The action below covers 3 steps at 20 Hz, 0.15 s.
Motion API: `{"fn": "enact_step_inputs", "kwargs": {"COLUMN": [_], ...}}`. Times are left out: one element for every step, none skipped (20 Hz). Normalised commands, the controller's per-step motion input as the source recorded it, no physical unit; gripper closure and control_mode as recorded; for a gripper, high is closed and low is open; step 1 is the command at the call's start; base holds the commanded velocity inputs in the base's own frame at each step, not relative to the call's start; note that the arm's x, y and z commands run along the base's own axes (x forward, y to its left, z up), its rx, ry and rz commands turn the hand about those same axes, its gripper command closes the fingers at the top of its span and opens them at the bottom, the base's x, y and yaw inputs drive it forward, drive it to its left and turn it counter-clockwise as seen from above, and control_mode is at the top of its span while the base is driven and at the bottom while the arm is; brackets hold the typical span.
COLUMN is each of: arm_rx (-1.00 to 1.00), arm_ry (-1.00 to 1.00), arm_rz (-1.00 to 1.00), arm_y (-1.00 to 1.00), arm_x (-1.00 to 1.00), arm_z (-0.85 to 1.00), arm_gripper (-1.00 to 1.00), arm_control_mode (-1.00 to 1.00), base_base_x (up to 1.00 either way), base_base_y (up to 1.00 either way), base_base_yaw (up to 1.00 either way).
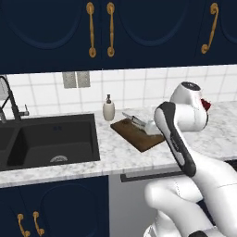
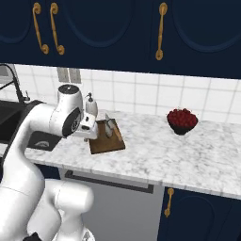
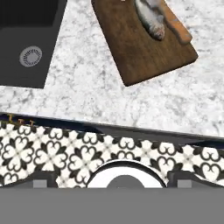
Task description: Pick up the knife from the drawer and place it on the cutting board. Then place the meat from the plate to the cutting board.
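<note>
Brown cutting board [image 3: 144, 48]: 1 | meat [image 3: 150, 19]: 1 | knife [image 3: 177, 27]: 1

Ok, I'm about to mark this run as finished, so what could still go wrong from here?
1. The meat lies right against the knife along one edge of the cutting board; a nudge could push the knife off onto the counter.
2. The arm hangs close by the board, with a soap bottle just behind it, so a careless retreat might clip them.
</note>
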Motion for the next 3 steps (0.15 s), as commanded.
{"fn": "enact_step_inputs", "kwargs": {"arm_rx": [0.00,0.00,0.00], "arm_ry": [-0.14,-0.17,-0.16], "arm_rz": [-0.14,-0.14,-0.13], "arm_y": [0.00,0.00,0.00], "arm_x": [-0.98,-1.00,-0.96], "arm_z": [0.72,0.69,0.64], "arm_gripper": [-1.00,-1.00,-1.00], "arm_control_mode": [-1.00,-1.00,-1.00], "base_base_x": [0.00,0.00,0.00], "base_base_y": [0.00,0.00,0.00], "base_base_yaw": [0.00,0.00,0.00]}}
